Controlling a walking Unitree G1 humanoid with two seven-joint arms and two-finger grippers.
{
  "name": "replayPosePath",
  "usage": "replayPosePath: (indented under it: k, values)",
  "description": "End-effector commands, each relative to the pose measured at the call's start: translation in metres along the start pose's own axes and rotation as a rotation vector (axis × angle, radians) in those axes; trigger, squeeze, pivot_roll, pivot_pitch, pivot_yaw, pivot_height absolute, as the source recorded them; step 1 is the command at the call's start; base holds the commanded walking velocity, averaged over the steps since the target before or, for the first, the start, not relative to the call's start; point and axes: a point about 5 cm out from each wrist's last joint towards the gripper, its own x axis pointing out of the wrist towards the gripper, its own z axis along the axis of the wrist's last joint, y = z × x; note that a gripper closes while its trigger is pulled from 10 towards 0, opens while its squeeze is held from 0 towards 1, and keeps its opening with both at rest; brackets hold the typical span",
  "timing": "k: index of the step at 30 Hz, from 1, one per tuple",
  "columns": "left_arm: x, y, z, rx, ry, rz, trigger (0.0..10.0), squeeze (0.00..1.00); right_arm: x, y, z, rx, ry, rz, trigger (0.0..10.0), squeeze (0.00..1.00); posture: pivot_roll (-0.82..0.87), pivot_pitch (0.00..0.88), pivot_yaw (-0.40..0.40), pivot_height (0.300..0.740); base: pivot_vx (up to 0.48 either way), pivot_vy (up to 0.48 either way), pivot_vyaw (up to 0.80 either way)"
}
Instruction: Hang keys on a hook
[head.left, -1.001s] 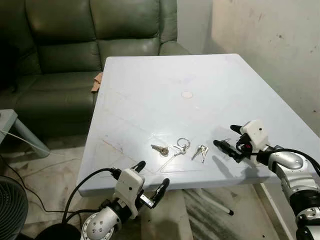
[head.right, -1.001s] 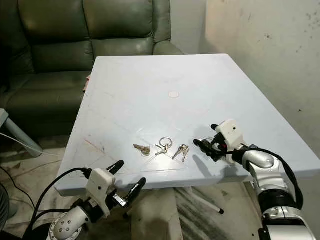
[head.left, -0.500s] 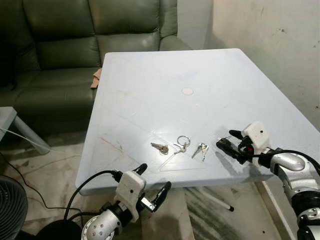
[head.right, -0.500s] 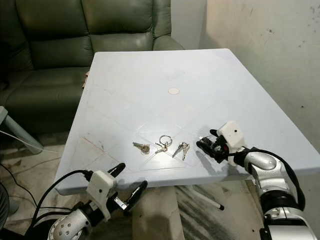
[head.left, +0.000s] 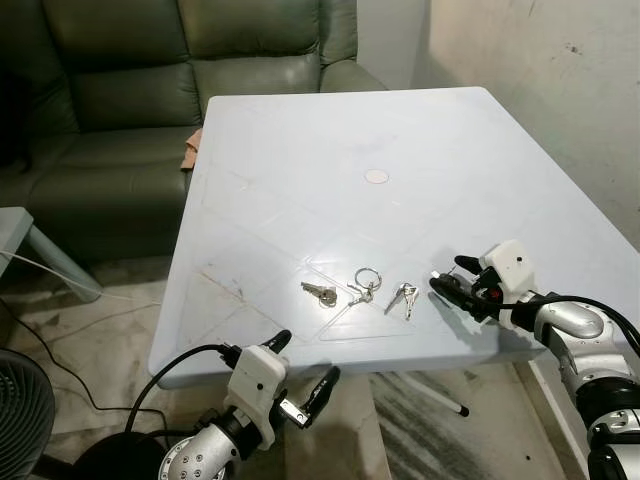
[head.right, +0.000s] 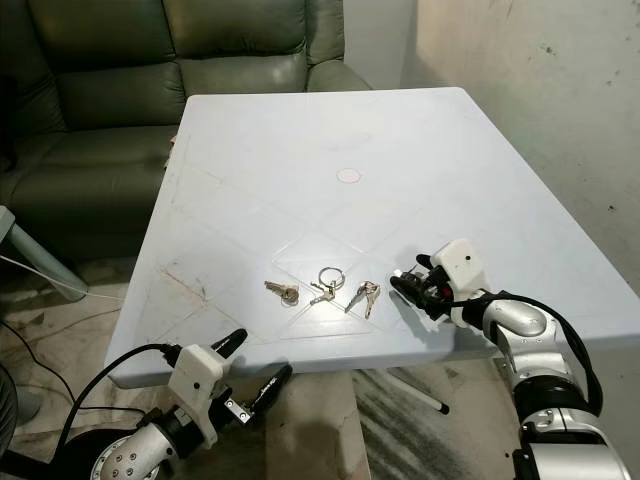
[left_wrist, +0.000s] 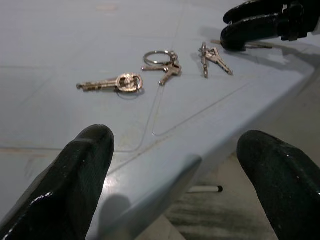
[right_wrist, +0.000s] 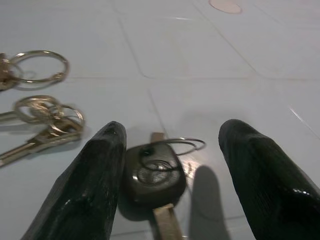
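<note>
Several keys lie near the front edge of the pale blue table (head.left: 300, 160): a pair of keys, a key ring with two keys (head.left: 364, 283) and another pair of keys (head.left: 403, 297). Just right of them my right gripper (head.left: 448, 273) rests low over the table, open. A black-headed key with a wire ring (right_wrist: 155, 175) lies on the table between its fingers (right_wrist: 95, 185), untouched as far as I can see. My left gripper (head.left: 308, 356) hangs open just in front of the table's front edge, empty, and faces the keys (left_wrist: 120, 82).
A dark green sofa (head.left: 150, 90) stands behind the table with a brownish cloth (head.left: 192, 152) on its seat. A stained wall (head.left: 560, 90) runs along the right. A fan (head.left: 20, 410) and a cable (head.left: 60, 290) are on the floor at left. A small round mark (head.left: 376, 176) sits mid-table.
The camera has shifted a little. My left gripper has stayed by the table edge. My right gripper stays open beside the keys, and the keys have not moved.
</note>
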Motion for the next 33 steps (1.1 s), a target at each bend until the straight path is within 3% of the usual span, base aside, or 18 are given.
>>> replayPosePath:
  k: [1, 2, 3, 4, 20, 21, 23, 33]
  values:
    - [-0.0015, -0.0002, 0.0018, 0.005, 0.004, 0.005, 10.0, 0.00, 0.0015, -0.0024, 0.0045, 0.005, -0.023, -0.018, 4.0, 0.00, 0.01, 0.108, 0.009, 0.740, 0.000, 0.000, 0.00]
    - [-0.0015, -0.0003, 0.0018, 0.005, 0.004, 0.005, 10.0, 0.00, 0.0015, -0.0025, 0.0045, 0.008, -0.025, -0.020, 1.8, 0.00, 0.01, 0.108, 0.009, 0.740, 0.000, 0.000, 0.00]
    - [-0.0016, -0.0003, 0.0018, 0.005, 0.004, 0.005, 10.0, 0.00, 0.0015, -0.0025, 0.0045, 0.010, -0.026, -0.020, 1.8, 0.00, 0.01, 0.108, 0.009, 0.740, 0.000, 0.000, 0.00]
    - [-0.0016, -0.0003, 0.0018, 0.005, 0.005, 0.006, 10.0, 0.00, 0.0015, -0.0027, 0.0046, 0.011, -0.026, -0.023, 0.0, 0.00, 0.01, 0.108, 0.008, 0.740, 0.000, 0.000, 0.00]
    - [-0.0019, -0.0014, 0.0018, 0.000, 0.010, 0.006, 10.0, 0.00, 0.0000, -0.0040, 0.0033, 0.013, -0.023, -0.031, 0.0, 0.00, 0.01, 0.114, 0.008, 0.740, 0.000, 0.000, 0.00]
    - [-0.0018, -0.0014, 0.0018, 0.000, 0.010, 0.005, 10.0, 0.00, 0.0001, -0.0040, 0.0033, 0.013, -0.023, -0.031, 3.0, 0.00, 0.01, 0.114, 0.007, 0.740, 0.000, 0.000, 0.00]
    - [-0.0019, -0.0015, 0.0016, -0.001, 0.011, 0.005, 10.0, 0.00, 0.0003, -0.0038, 0.0032, 0.009, -0.021, -0.031, 10.0, 0.00, 0.01, 0.112, 0.007, 0.740, 0.000, 0.000, 0.00]
    - [-0.0012, -0.0009, 0.0014, 0.000, 0.012, 0.004, 10.0, 0.00, 0.0009, -0.0052, 0.0035, 0.002, -0.012, -0.048, 10.0, 0.00, 0.01, 0.107, 0.008, 0.740, 0.000, 0.000, 0.00]
